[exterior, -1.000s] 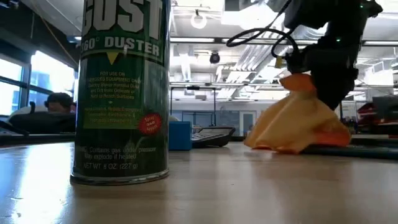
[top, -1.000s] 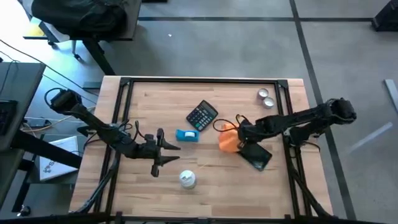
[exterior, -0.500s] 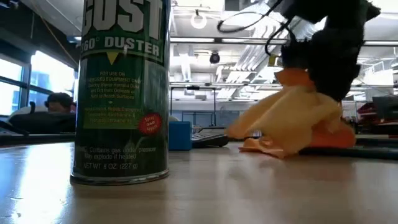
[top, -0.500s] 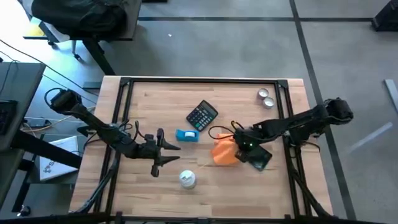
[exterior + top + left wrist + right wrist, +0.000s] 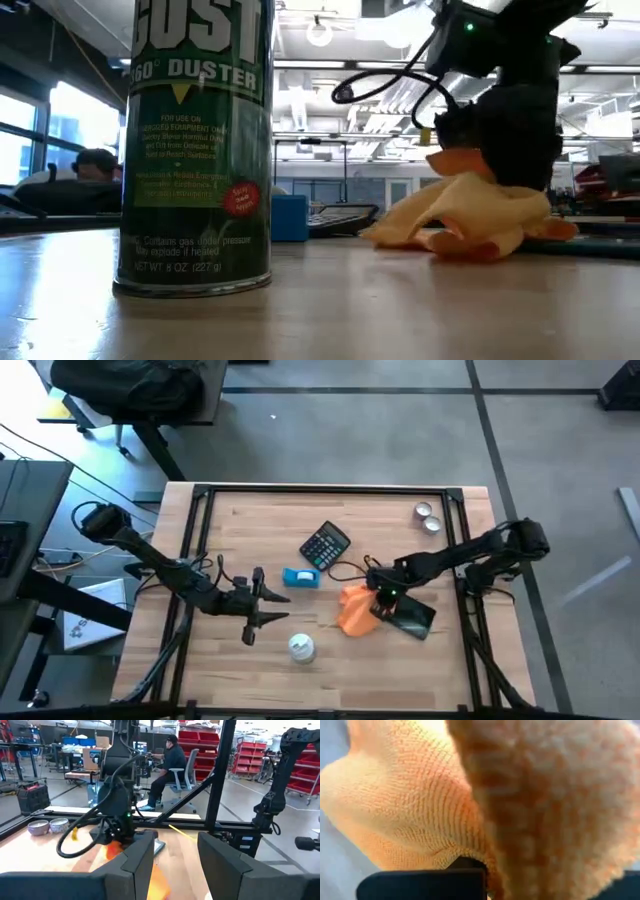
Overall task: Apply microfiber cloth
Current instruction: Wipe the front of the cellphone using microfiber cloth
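A: High view: the microfiber cloth (image 5: 356, 612) is seen bunched on the table (image 5: 240, 510), just beside the black slab (image 5: 412, 619), held by the right gripper (image 5: 378, 600). Fingers?

B: Pinched on the cloth; fabric is wrapped around them in the right wrist view.

A: Left gripper (image 5: 262, 603)?

B: Parked near the duster can (image 5: 301, 648), fingers spread apart.

A: Handling?

B: Judged light, soft and floppy; edges are dragged on the wood in the low view. Best gripped at a bunched fold, not a loose corner.
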